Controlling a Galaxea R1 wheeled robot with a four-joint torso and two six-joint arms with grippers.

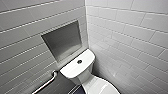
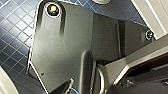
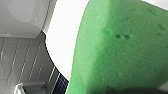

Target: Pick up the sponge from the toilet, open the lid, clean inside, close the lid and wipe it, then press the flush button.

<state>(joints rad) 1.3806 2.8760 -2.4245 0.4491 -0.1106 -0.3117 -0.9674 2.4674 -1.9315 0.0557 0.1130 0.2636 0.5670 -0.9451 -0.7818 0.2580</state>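
Toilet, flush button atop tank, wall niche

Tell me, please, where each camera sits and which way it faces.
Head view: high on the robot, facing forward and down at the toilet, the flush button on its tank and a wall niche.
Left wrist view: on the left arm, facing the blue tiled floor; the robot's dark plate covers much of it.
Right wrist view: on the right arm, close to the sponge, with the toilet behind.
Shared: both wrist views show the floor; head and right wrist views show the toilet.
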